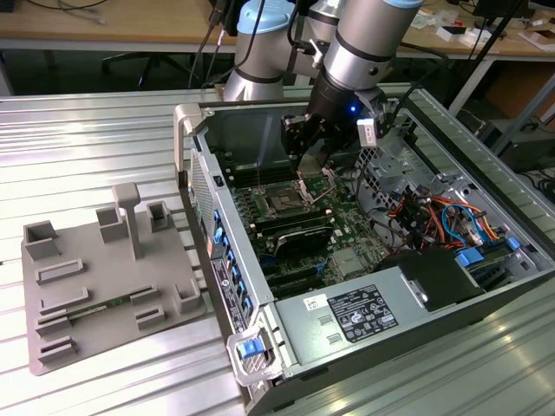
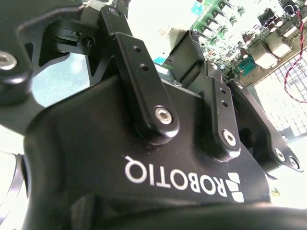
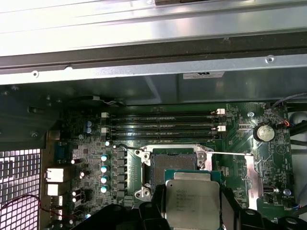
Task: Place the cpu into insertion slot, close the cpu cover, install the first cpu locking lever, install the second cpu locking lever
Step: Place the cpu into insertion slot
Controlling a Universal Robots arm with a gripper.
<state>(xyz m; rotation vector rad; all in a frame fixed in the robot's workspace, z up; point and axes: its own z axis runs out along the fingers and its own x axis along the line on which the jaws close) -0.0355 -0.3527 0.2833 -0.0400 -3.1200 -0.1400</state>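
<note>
Cpu (image 3: pixel 193 201) aloft! Clamped it by opposite edges in the pincer (image 3: pixel 192 213), hovered at twelve o'clock of the insertion slot (image 1: pixel 282 202) in the exterior view. Placement step, apparently; needed squaring up.

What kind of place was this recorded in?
Probably a robotics lab or workshop: an open computer case sits on a ribbed metal table, wooden desks stand behind, and the claw grips the cpu.
</note>
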